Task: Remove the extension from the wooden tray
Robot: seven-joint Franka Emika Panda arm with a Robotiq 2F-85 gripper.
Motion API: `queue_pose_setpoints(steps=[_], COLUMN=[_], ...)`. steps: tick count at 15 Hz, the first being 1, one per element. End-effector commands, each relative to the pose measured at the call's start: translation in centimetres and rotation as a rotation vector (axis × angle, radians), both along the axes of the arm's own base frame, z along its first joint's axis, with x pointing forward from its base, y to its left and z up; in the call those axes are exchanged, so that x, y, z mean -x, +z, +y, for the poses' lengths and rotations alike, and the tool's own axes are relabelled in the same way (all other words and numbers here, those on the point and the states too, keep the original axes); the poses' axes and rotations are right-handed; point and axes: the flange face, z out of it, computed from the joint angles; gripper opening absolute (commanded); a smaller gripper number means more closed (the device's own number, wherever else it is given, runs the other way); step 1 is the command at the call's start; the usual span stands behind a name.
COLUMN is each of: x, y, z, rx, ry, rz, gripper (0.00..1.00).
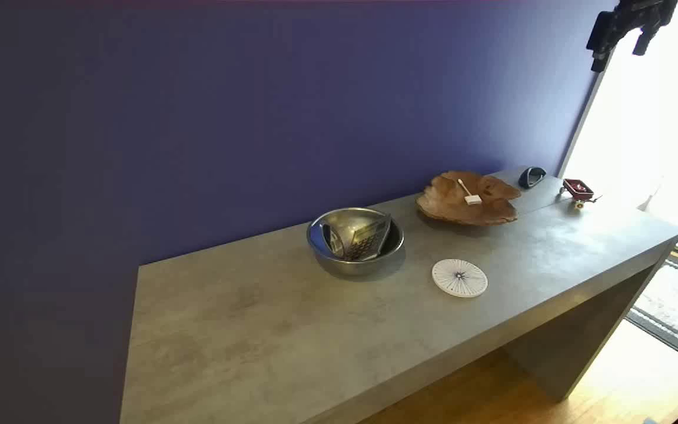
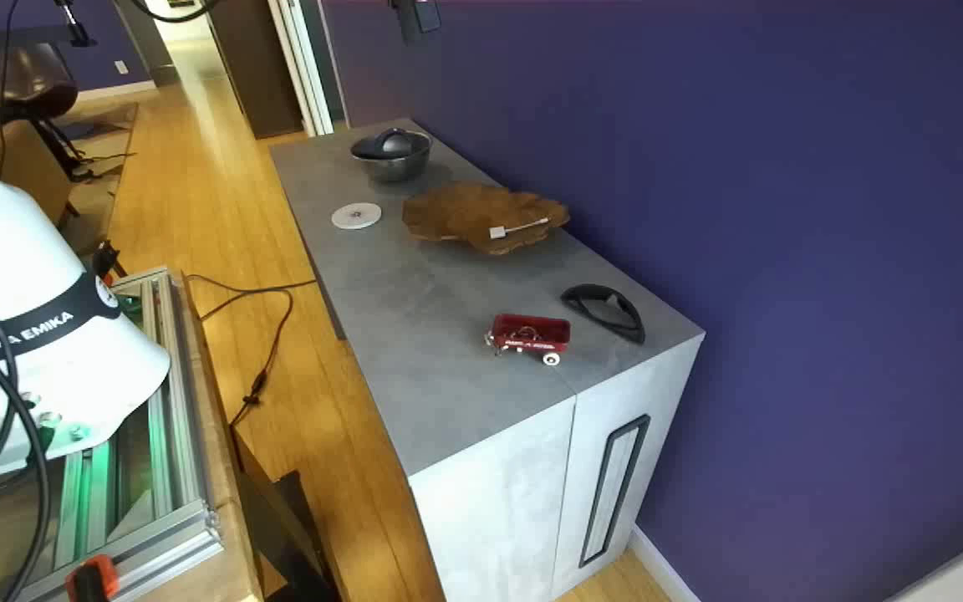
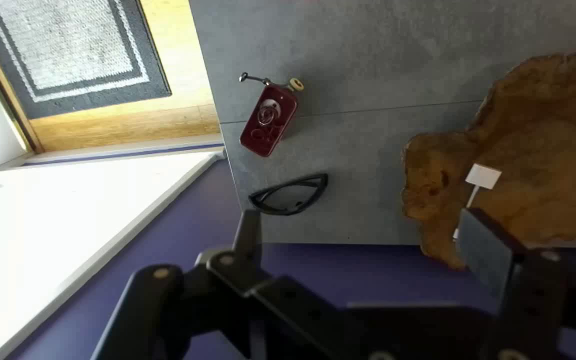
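The wooden tray, a shallow reddish-brown dish with an irregular rim, shows in both exterior views (image 1: 442,203) (image 2: 448,213) and at the right of the wrist view (image 3: 558,150). The extension, a short white cable with a square white head, lies in the tray in both exterior views (image 1: 473,200) (image 2: 497,232). It also shows in the wrist view (image 3: 483,176), where one finger partly covers its thin end. My gripper (image 3: 362,220) is open with nothing between its fingers. In an exterior view the gripper (image 1: 618,59) hangs high above the counter, at the upper right, apart from the tray.
A steel bowl (image 1: 354,269) holding a grater and a white disc (image 1: 459,278) stand on the grey counter (image 1: 245,330) beside the tray. A small red wagon (image 3: 269,120) and a black curved object (image 3: 263,196) lie towards the counter's end. A purple wall (image 1: 256,118) runs along the back.
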Motion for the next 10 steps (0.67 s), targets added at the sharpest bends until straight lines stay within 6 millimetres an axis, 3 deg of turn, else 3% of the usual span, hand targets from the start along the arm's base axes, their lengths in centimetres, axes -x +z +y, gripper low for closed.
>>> queue_pose_setpoints(steps=[1, 10], x=[-0.01, -0.32], y=[0.05, -0.36], z=[-0.01, 0.25], rx=[0.0, 0.027], ry=[0.0, -0.037], rz=[0.001, -0.024], gripper=[1.0, 1.0])
